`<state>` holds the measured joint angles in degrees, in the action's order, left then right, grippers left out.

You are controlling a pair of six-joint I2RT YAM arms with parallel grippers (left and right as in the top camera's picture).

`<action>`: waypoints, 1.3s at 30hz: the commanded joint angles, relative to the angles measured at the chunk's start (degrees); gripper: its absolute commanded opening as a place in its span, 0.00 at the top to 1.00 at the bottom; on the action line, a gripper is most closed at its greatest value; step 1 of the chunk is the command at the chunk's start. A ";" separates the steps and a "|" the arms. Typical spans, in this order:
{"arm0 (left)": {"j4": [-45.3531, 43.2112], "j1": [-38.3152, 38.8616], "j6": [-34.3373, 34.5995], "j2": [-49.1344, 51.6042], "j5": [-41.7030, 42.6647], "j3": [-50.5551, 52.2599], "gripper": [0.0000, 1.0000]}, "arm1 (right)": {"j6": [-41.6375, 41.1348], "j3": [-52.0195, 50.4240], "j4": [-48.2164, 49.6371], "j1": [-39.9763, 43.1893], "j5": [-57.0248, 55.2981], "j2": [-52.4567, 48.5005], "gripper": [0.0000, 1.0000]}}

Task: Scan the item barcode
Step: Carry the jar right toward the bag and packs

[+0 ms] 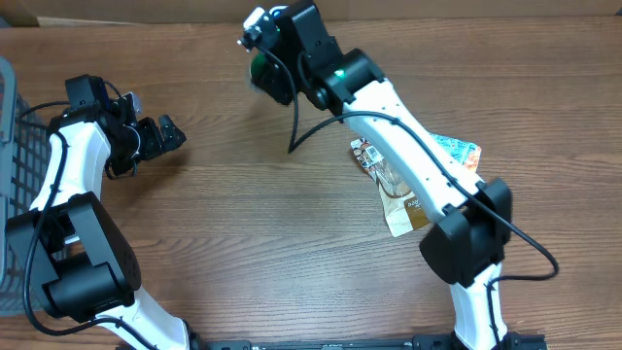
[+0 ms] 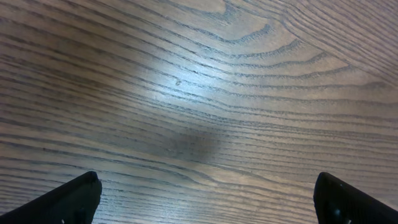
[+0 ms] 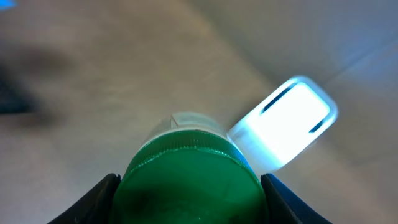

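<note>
Bottle point(image 3: 186, 168) is clamped in right gripper point(image 3: 189, 199) beside scanner point(image 3: 287, 124) at 2 o'clock, likely to show its barcode; left gripper point(image 2: 208, 199) gapes wide.

Nothing legible: the printed packets point(image 1: 400, 216) at the right of the table point(image 1: 243, 224) bear colourful print too small to read, and the green-capped bottle point(image 3: 189, 180) at the far middle is too blurred.

Two end effectors: left end effector point(image 2: 205, 200), right end effector point(image 3: 189, 186). One green-capped bottle point(image 3: 186, 163), one glowing white scanner point(image 3: 289, 121), one wire basket point(image 1: 12, 136) — and at least two packets: brown packet point(image 1: 403, 214), teal packet point(image 1: 459, 151).
</note>
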<state>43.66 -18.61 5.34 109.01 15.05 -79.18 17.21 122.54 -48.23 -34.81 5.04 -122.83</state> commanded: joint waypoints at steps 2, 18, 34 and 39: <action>-0.09 0.28 -1.55 0.39 0.92 -1.25 0.00 | -9.99 0.42 -11.72 0.26 6.21 0.15 0.57; -0.09 0.28 -1.53 0.39 0.92 -1.25 0.00 | -18.47 -12.96 -30.25 6.95 -5.75 -0.96 0.66; -0.09 0.28 -1.53 0.37 0.92 -1.25 0.00 | -32.22 -16.04 -33.33 21.46 -10.73 -0.96 0.00; -0.09 0.28 -1.53 0.37 0.92 -1.22 0.00 | -32.00 -15.80 -33.59 21.49 -10.84 -0.94 0.00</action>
<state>43.66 -18.61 5.34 109.01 15.05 -79.18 -13.82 106.80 -81.89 -12.64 -6.15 -124.36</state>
